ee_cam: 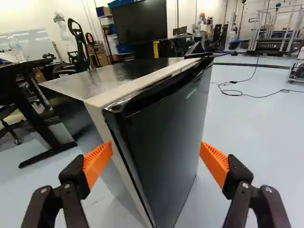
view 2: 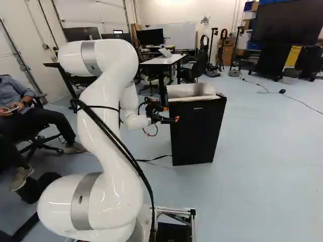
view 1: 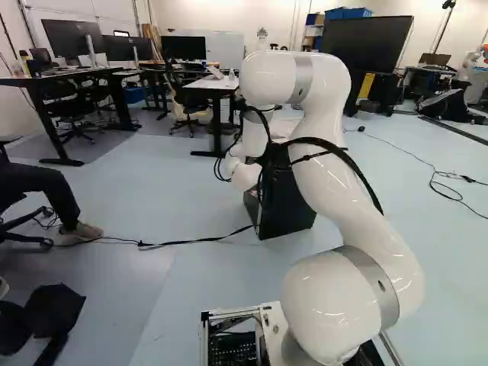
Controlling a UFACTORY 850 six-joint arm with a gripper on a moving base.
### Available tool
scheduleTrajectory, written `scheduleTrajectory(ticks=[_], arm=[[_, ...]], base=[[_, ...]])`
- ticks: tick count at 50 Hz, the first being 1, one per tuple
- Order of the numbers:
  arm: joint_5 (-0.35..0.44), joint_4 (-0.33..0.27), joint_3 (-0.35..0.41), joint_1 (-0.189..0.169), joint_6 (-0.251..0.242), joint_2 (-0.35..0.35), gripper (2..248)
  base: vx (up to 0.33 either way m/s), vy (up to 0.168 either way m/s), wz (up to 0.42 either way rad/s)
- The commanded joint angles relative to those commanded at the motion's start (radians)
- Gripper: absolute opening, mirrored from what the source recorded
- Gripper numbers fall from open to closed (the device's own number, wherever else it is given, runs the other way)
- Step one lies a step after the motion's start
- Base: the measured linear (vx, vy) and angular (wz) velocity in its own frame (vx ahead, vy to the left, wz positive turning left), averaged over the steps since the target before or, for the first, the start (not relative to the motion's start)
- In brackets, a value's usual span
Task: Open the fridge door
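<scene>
So, starting up close: the white arm (view 1: 354, 191) rises from its bottom joint and bends forward, with its black claw (view 2: 170, 114) out at the end. The claw is spread wide, with a big gap between its orange pads (ee_cam: 216, 164), and it's got hold of nothing.

The fridge (ee_cam: 161, 128) (one of those little black ones with a pale top edge) sits on the floor right ahead of the claw. In the wrist view its near upright edge lines up with the gap, out past the pads. In the right base view the fingertips overlap the upper part of the door near one side edge; can't tell if anything's touching.

It's standing upright, so its long axis runs up and down. The door (view 2: 197, 131) faces back toward the base, and from the claw you see it at a slant, with the side panel on the other side of that near edge. Door looks shut to me.

A black cable (view 1: 191, 242) runs along the floor by the fridge's foot. Farther back there's a white-topped table (view 2: 164, 60), then a whiteboard (view 2: 180, 35) and a big dark screen (view 2: 298, 22).
</scene>
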Motion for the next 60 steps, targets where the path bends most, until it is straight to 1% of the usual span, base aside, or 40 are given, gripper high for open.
scheduleTrajectory(ticks=[21,60], arm=[[0.000,0.000,-0.029,-0.001,0.000,-0.017,247],[0.000,0.000,-0.033,-0.008,0.000,-0.019,247]], base=[[0.000,0.000,0.000],[0.000,0.000,0.000]])
